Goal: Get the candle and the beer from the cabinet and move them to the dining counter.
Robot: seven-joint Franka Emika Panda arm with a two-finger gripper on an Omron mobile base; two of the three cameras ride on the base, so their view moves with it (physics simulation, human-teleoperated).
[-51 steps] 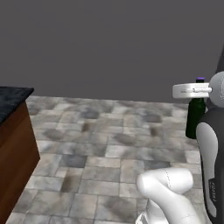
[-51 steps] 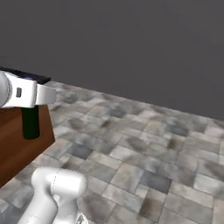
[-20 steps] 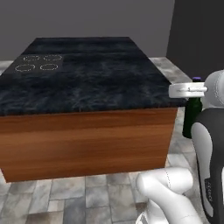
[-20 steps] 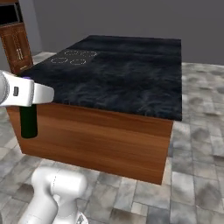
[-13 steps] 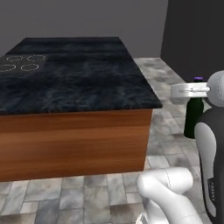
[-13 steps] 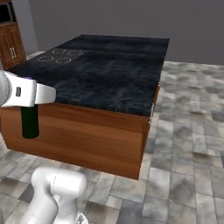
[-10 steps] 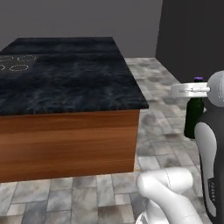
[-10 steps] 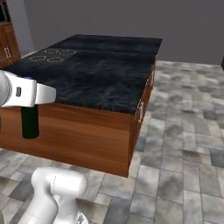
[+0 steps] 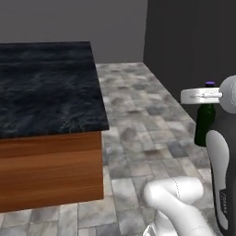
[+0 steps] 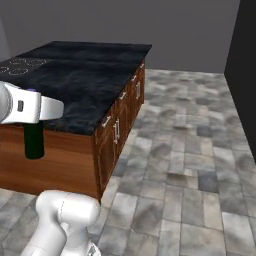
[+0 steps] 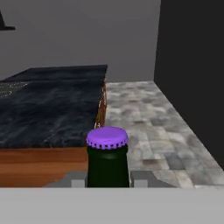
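Observation:
My gripper [image 9: 205,105] is shut on the neck of the beer [image 9: 203,126], a dark green bottle with a purple cap, which hangs upright above the floor. In the right base view the beer [image 10: 34,140] hangs under the gripper [image 10: 34,125] in front of the dining counter's wooden side. The hand view has the purple-capped beer [image 11: 107,159] between the fingertips of the gripper [image 11: 107,179]. The dining counter [image 9: 46,92], a black veined marble top on a wood base, stands to the left, apart from the bottle. The candle and the cabinet are out of view.
Grey stone floor tiles [image 9: 138,133] stretch to the right of the dining counter [image 10: 90,75]. A cooktop [image 10: 20,66] is set into its far left end. Drawers with silver handles [image 10: 117,127] line its side. A dark wall [image 9: 193,46] rises on the right.
The whole picture has swung as the base turned: the dining counter has slid to the left in the left base view. The beer stays in the gripper as before.

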